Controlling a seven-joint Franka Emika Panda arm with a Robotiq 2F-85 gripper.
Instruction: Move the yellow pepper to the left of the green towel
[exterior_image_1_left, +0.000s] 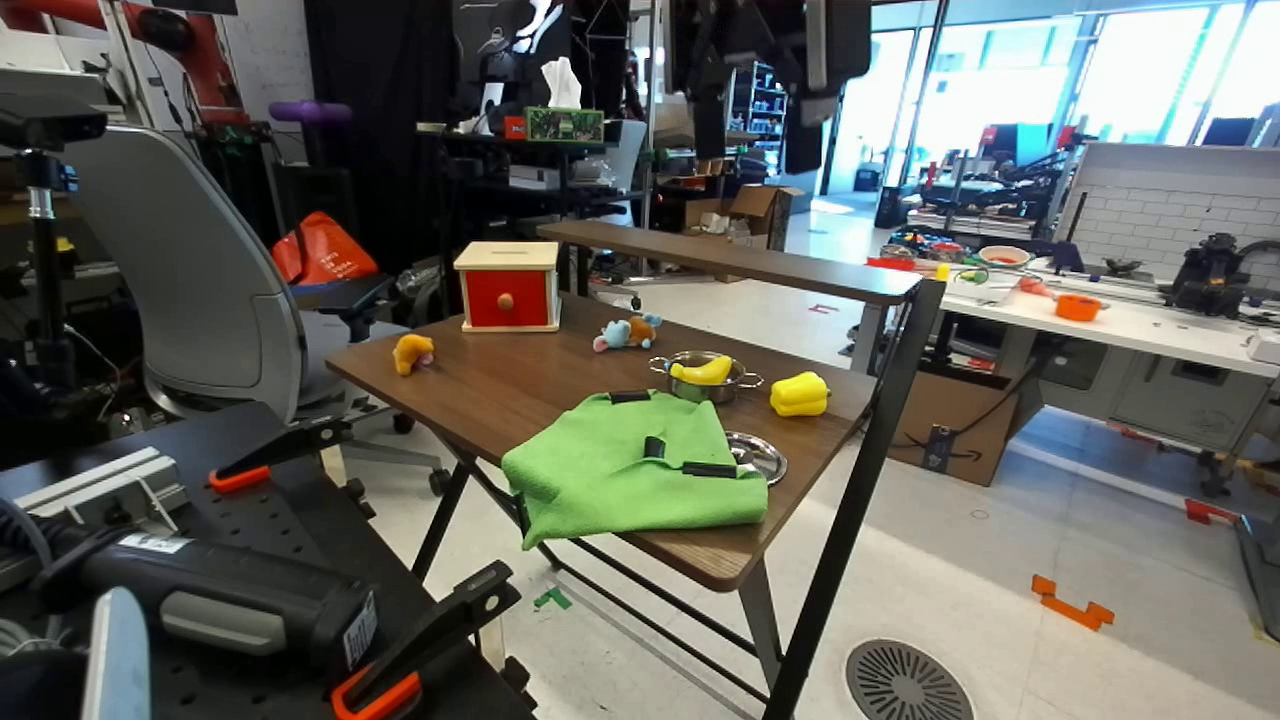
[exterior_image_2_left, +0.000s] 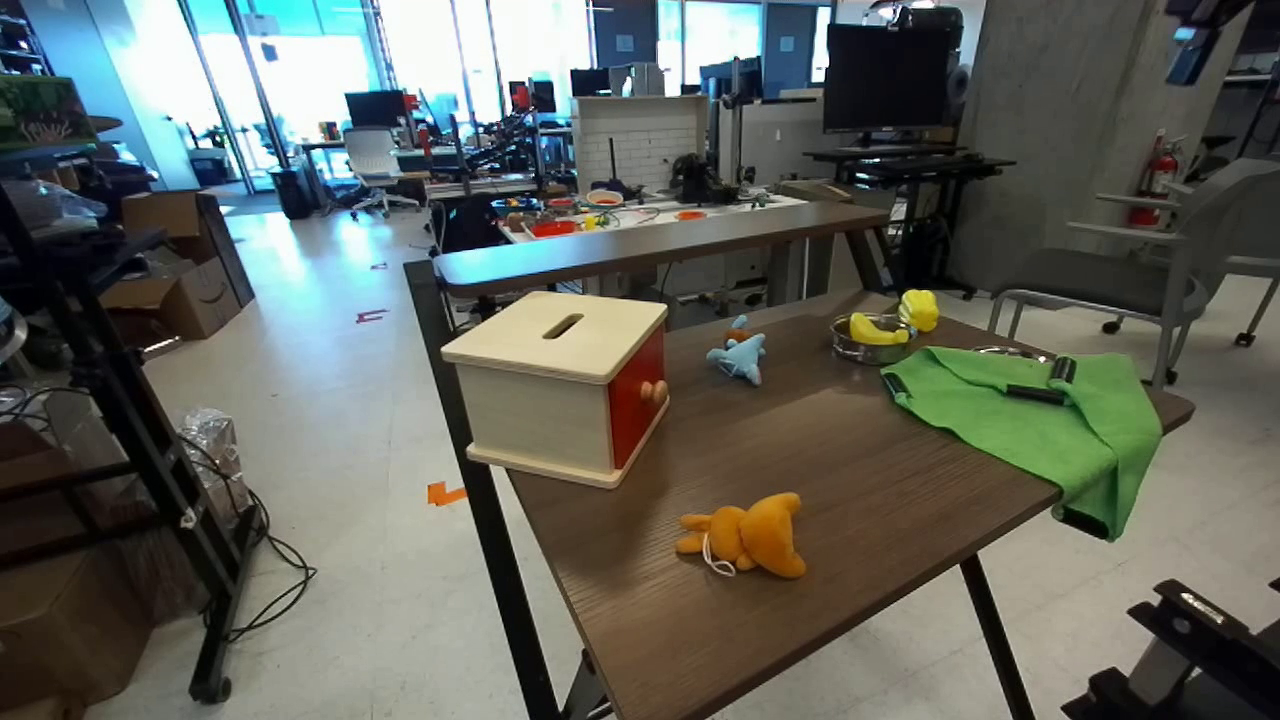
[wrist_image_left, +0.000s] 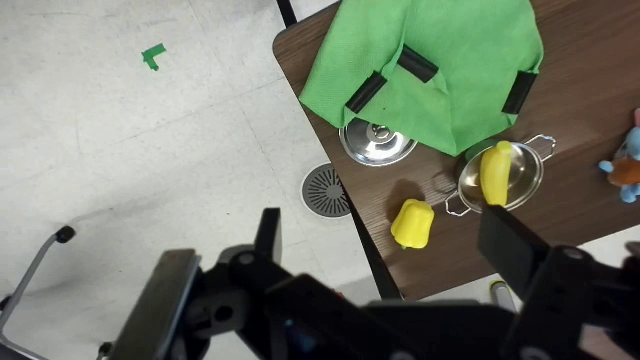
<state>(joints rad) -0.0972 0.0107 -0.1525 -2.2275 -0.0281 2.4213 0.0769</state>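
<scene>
Yellow pepper (wrist_image_left: 413, 224): chunky, blocky, smooth rounded lobes with grooves. Sits on the bench (exterior_image_1_left: 520, 385), brown wood-grain top, close to an edge. In an exterior view it's far and right of the green towel (exterior_image_1_left: 620, 460), just right of the pot (wrist_image_left: 525, 172), not touching either. On its side. Wrist view: long axis runs near to far, far end leaning a bit right; little green stem at the near end, pointing away from the towel.

Towel: matte, finely textured cloth, rumpled, roughly square, black strips on it, partly drooping over the bench edge, overlapping a shiny round metal lid (wrist_image_left: 370, 152). Pot: polished metal, round, two wire loop handles, curved smooth yellow banana (wrist_image_left: 495, 172) in it.

Farther off in that exterior view: pale wood box (exterior_image_1_left: 508, 285), red front, round knob; blue-and-orange plush (exterior_image_1_left: 628, 333) right of it. Orange plush (exterior_image_2_left: 750, 535), soft, white cord loop, near in an exterior view.

Claw (wrist_image_left: 382, 232): raised well above the bench, fingers spread wide, holding nothing.
</scene>
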